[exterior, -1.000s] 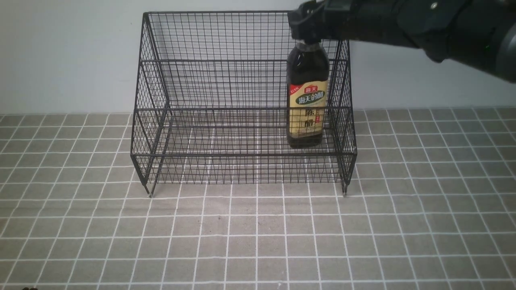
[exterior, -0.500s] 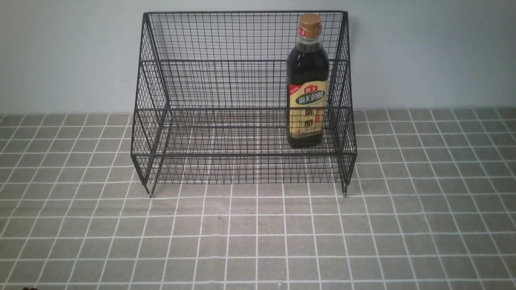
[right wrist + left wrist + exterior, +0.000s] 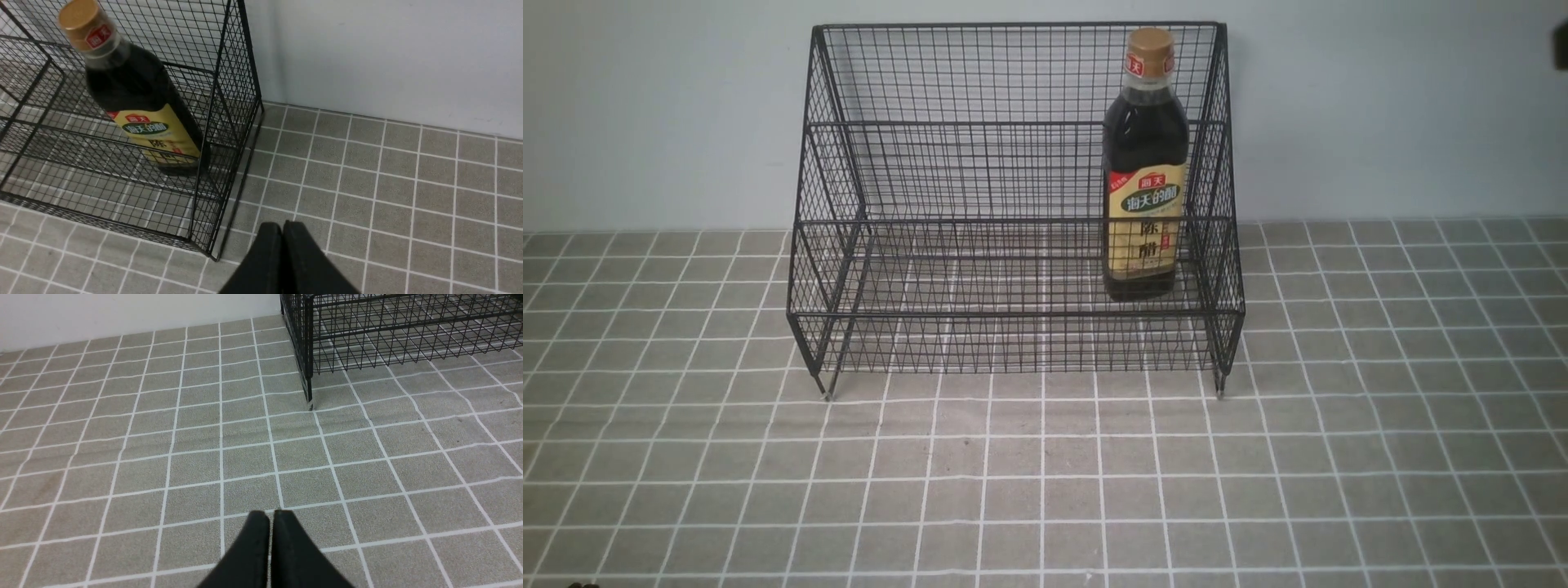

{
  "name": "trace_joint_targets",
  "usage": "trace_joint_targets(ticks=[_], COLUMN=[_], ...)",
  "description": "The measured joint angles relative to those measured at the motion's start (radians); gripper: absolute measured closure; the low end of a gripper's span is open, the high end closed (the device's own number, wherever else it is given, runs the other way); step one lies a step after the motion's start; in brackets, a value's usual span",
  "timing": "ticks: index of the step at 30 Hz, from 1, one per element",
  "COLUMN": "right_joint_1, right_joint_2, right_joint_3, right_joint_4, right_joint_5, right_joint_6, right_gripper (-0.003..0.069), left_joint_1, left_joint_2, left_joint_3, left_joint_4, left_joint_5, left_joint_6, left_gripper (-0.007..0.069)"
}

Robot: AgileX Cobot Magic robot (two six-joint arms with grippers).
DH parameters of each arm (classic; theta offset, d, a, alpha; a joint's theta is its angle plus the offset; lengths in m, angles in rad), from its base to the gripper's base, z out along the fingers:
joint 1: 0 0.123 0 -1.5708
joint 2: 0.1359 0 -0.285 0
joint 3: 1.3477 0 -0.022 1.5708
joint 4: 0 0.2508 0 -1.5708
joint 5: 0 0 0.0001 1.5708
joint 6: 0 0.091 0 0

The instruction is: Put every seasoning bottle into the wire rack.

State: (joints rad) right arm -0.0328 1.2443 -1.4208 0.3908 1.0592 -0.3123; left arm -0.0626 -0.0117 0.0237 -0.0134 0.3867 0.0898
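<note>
We see the seasoning bottle standing upright inside the wire rack, on the lower step at its right end, just beside the right side wall. Its tan-gold cap reaches almost to the top edge of the rack.

The right gripper is outside the rack, over the grey tiled mat. Its two fingers are pressed together and hold nothing. The bottle is ahead of these fingers and toward the robot's left, behind the mesh of the side wall and well apart from them. The rack's front right corner is nearer to the fingers than the bottle.

The left gripper also has its fingers closed together, with nothing between them. The rack's front left leg is ahead of them, well apart.
</note>
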Motion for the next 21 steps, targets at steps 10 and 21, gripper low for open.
trace_joint_targets(ticks=[10, 21], right_joint_1=[0.0, 0.0], right_joint_2=[-0.305, -0.736], right_joint_3=[0.504, 0.901], right_joint_4=[0.229, 0.569], right_joint_5=[-0.37, -0.843], right_joint_6=[-0.167, -0.496], right_gripper=[0.067, 0.067], left_joint_1=[0.0, 0.0], left_joint_2=[0.0, 0.0], left_joint_3=[0.0, 0.0], left_joint_4=[0.0, 0.0], left_joint_5=[0.0, 0.0], left_joint_6=[0.0, 0.0], left_gripper=[0.0631, 0.0631])
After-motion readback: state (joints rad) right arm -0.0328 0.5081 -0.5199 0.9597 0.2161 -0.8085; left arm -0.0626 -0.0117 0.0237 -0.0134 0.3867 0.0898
